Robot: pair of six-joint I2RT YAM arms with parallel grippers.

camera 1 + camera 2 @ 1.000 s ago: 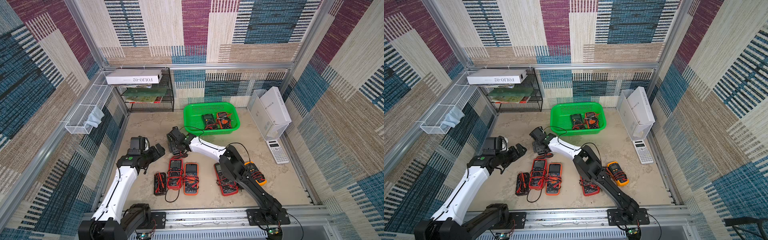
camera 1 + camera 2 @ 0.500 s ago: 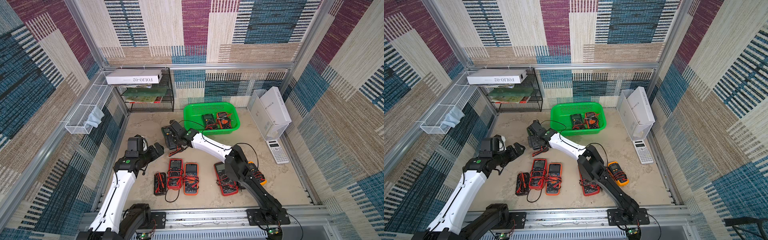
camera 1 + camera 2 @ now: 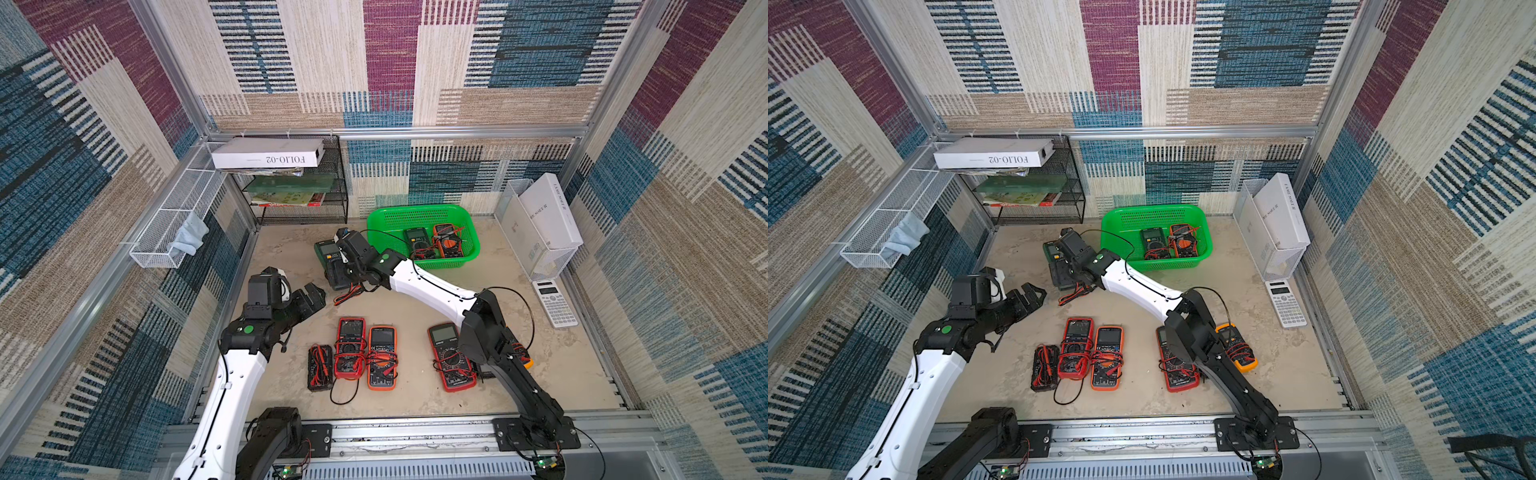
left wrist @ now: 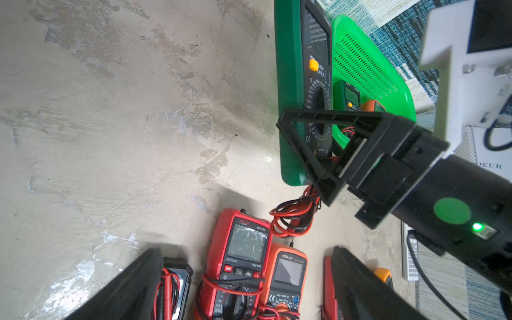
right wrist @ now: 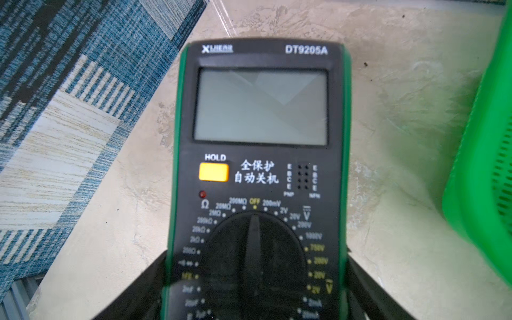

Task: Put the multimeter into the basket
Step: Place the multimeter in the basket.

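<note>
Glossy bright-green plastic on the basket (image 3: 419, 217), perforated walls, pretty slick looking. Smooth green plastic shell on the multimeter (image 5: 257, 177), matt black face, shiny grey screen. Matt, mottled, stone-like tabletop (image 4: 110, 124), slightly rough. Coarse woven cloth look on the wall covering (image 3: 374, 62). Plain brushed metal for the frame rail (image 3: 415, 133).

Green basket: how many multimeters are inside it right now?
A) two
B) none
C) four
A: a dark green multimeter and an orange multimeter lie side by side inside the green basket.
</note>
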